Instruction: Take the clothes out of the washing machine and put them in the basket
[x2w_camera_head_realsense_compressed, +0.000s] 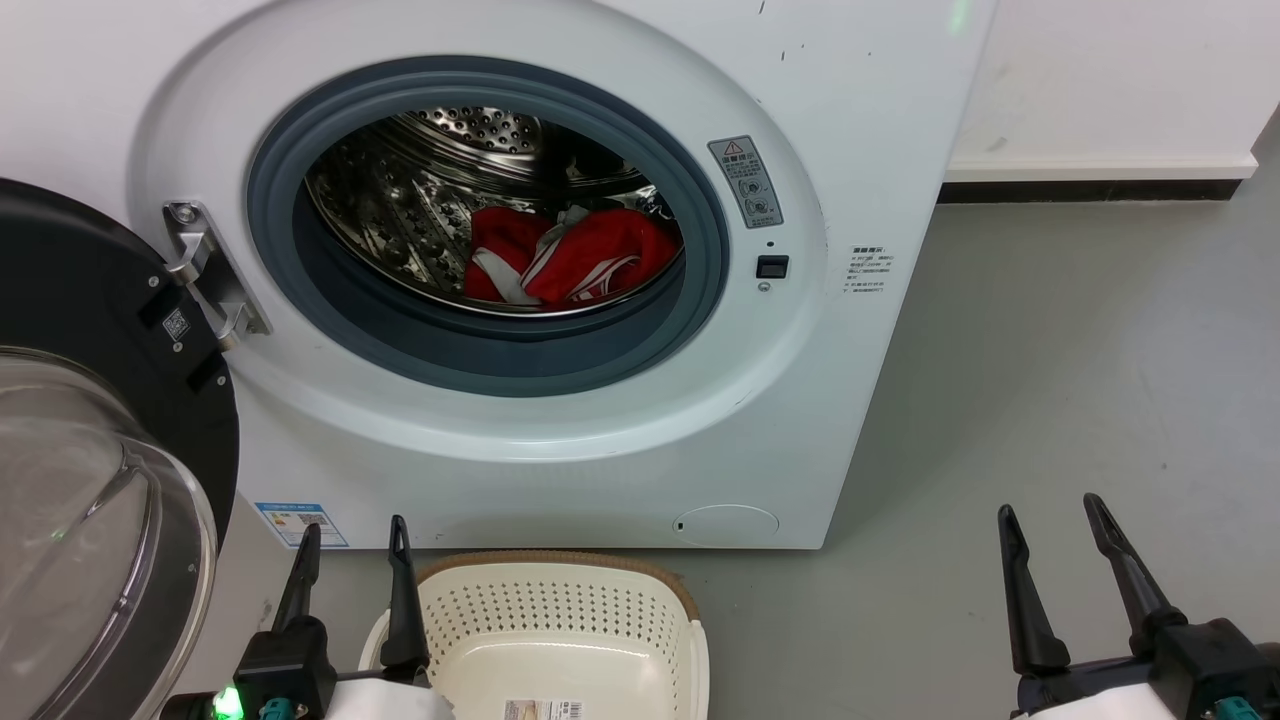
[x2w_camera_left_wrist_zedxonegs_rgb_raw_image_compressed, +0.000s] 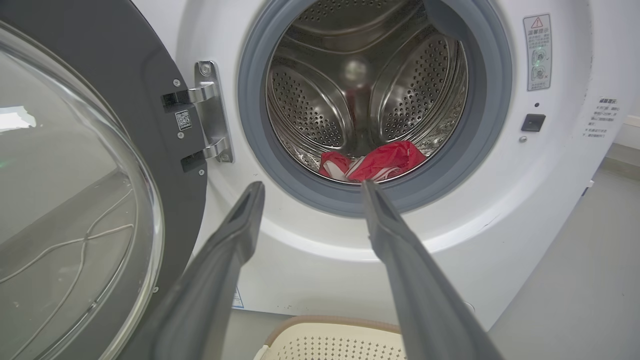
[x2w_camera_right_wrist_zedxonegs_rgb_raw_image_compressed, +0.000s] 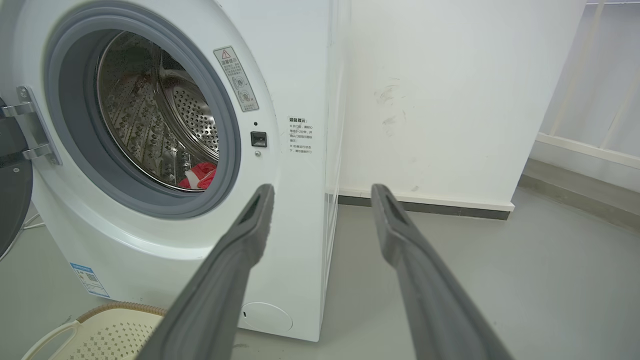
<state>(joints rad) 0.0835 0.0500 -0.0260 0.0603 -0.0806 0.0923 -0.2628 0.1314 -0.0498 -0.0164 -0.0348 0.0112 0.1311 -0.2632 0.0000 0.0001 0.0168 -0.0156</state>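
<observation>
**Washing machine (x2w_camera_head_realsense_compressed: 620, 480) with door (x2w_camera_head_realsense_compressed: 90, 300) swung out; clothes (x2w_camera_head_realsense_compressed: 590, 262) inside; both grippers empty.**
The machine is smooth white, with a round grey rubber seal (x2w_camera_head_realsense_compressed: 480, 360) and a perforated steel drum (x2w_camera_head_realsense_compressed: 400, 210). The black-framed glass door stands at its left. The clothes, a soft crumpled red bundle with white stripes, lie on the drum bottom near the opening, long axis side to side. The cream perforated plastic basket (x2w_camera_head_realsense_compressed: 560, 605), brown woven-look rim, sits on the floor (x2w_camera_head_realsense_compressed: 1050, 350) just before the machine. The left gripper (x2w_camera_head_realsense_compressed: 355, 525) and right gripper (x2w_camera_head_realsense_compressed: 1048, 505) are held low, fingers aimed toward the machine and spread wide, gripping nothing.
</observation>
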